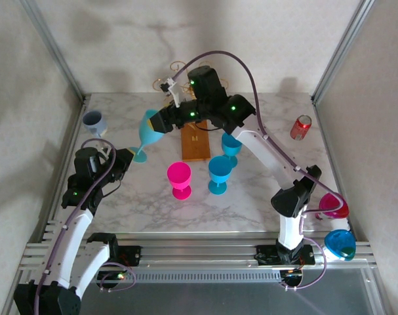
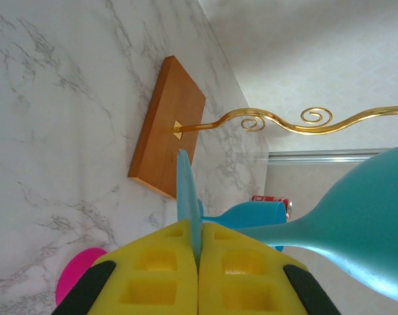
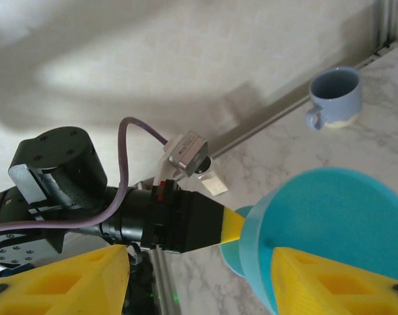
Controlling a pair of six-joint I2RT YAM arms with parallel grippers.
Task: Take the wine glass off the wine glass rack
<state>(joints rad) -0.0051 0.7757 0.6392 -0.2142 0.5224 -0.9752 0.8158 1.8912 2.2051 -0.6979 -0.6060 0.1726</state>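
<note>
Soft, bright light casts diffuse shadows on the back wall [image 1: 120, 39].

Noted left arm [image 1: 74, 216] standing up from its base at the near left, elbow bent, forearm angled toward table centre. Found left gripper [image 1: 128, 157] at its end, yellow fingers [image 2: 153, 272] pressed together on the thin foot of the teal wine glass [image 1: 148, 126], foot held edge-on between the pads. Noted right arm [image 1: 271, 154] stretched far forward and leftward from the near-right base, wrist folded over at the far middle, green lights lit on the joints. Found right gripper [image 1: 158, 121] with jaws apart: one yellow finger [image 3: 330, 282] at the bowl's mouth, contact not resolvable, the other finger [image 3: 67, 275] well clear.
</note>
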